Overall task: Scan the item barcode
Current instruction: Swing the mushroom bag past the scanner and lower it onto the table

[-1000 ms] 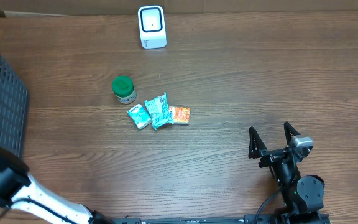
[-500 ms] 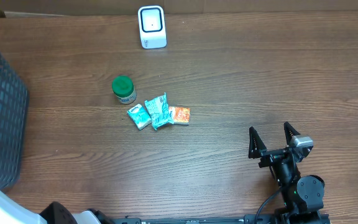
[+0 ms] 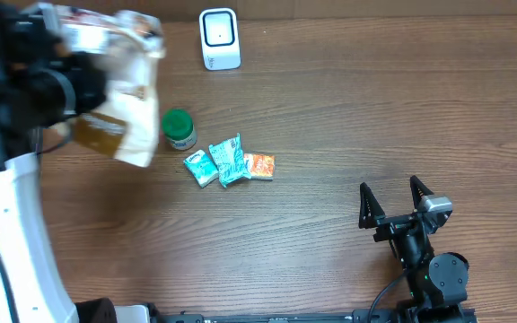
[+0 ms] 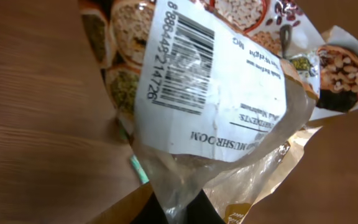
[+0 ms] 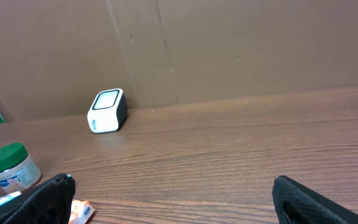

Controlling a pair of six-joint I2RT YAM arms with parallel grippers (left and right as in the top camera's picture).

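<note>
Food bag (image 4: 229,93) pinched in left gripper (image 4: 185,211), blurred, seemingly raised near scanner (image 3: 219,39)

Bag (image 4: 216,93): white label, black barcode; scanner (image 3: 219,39) white; jar (image 3: 179,128) lid green; teal packets (image 3: 230,160); orange packet (image 3: 259,165).

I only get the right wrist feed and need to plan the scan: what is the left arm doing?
Observer: The left pincer is shut on a printed food bag, held above the table left of the scanner.
Operator: Barcode visible?
Observer: Yes, the left wrist camera sees the barcode on the bag's white label.
Operator: What's beside the green-lidded jar?
Observer: Three small packets, two teal, one orange.
</note>
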